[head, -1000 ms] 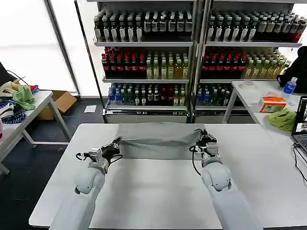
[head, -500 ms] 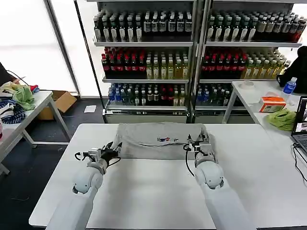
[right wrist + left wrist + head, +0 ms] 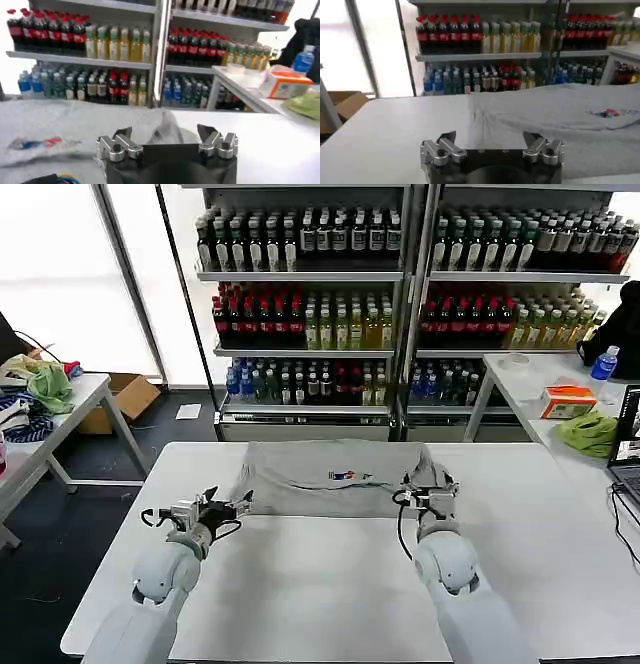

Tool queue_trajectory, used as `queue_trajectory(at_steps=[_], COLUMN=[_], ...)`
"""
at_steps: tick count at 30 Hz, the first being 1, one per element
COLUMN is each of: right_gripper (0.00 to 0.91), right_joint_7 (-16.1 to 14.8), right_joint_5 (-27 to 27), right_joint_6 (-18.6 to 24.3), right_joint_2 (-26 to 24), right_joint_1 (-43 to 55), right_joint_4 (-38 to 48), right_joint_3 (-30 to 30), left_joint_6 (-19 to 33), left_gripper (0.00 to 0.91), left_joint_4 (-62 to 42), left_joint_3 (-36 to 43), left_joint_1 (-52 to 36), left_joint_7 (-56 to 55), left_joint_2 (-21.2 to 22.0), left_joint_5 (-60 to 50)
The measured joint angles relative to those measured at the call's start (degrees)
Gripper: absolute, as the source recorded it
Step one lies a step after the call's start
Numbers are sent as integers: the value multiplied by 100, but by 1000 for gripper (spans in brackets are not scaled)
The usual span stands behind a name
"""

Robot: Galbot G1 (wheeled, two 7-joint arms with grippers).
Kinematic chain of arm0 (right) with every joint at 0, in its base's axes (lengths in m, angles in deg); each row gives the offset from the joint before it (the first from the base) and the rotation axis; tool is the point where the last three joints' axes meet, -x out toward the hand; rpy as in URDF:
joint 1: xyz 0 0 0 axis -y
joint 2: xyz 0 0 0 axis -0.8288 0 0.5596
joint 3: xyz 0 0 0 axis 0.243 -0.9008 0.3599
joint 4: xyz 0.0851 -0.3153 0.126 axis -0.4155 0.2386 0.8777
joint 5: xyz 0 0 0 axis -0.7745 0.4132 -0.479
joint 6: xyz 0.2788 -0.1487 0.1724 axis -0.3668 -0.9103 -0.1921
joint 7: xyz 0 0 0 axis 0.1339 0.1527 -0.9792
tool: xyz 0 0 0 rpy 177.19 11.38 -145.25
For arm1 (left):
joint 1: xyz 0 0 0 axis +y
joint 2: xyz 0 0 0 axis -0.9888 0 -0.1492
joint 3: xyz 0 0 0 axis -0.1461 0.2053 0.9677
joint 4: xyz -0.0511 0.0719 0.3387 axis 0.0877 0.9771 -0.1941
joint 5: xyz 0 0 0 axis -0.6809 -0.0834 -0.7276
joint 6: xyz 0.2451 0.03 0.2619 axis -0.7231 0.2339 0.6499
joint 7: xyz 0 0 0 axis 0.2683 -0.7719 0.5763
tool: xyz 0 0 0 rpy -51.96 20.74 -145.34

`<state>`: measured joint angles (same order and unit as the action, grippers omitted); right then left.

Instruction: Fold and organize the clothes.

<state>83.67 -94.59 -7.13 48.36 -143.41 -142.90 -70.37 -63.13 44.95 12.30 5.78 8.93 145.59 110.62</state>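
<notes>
shirt (image 3: 330,476): soft matt grey cloth | table (image 3: 330,594): smooth matt white | left end effector (image 3: 490,142): brushed metal fingers

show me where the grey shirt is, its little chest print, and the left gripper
grey shirt (image 3: 300,484), head view, on the plain fabric left of the print.
chest print (image 3: 348,476), head view, on the print's middle.
left gripper (image 3: 492,145), left wrist view, midway between its open fingertips.

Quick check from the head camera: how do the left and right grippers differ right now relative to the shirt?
The left gripper sits just off the shirt's near left corner, over bare table; the right gripper is at the shirt's right edge, over cloth. The left gripper points away from the robot and slightly right; the right gripper points straight away from the robot. Both are open and hold nothing.
</notes>
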Motion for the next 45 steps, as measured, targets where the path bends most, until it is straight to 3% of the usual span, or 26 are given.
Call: queue_trajectory(at_steps=[20,22,23,24,25,26,29,45], right_gripper=[907,907,816,746,494,181,0,0], right_joint_7=[68,70,70,70,68,64,40,-92], right_joint_5=[62,86,94,104,107,109,117,-6], right_joint_6=[-44,-33,-31,-30,-29,-28,-26,118], right_joint_2=[25,34,31,28,26,24,18,130], right_joint_1=[-410,-440,-451,-464,-482,-500,-560,-871], right_joint_4=[99,123,129,135,144,149,173,285], right_joint_3=[179,180,180,180,184,194,198,328], left_joint_6=[105,113,120,126,132,143,158,172], left_gripper=[907,766,433,212,10,10,0,0], left_joint_4=[-241,-275,-291,-310,-325,-339,-366,-363], left_joint_3=[71,70,70,70,74,78,86,150], left_joint_1=[92,88,86,90,99,115,157,336], left_joint_7=[17,17,19,19,19,25,59,174], left_joint_2=[-22,-21,-20,-19,-18,-12,14,75], left_joint_5=[-83,-89,-90,-93,-100,-107,-123,-364])
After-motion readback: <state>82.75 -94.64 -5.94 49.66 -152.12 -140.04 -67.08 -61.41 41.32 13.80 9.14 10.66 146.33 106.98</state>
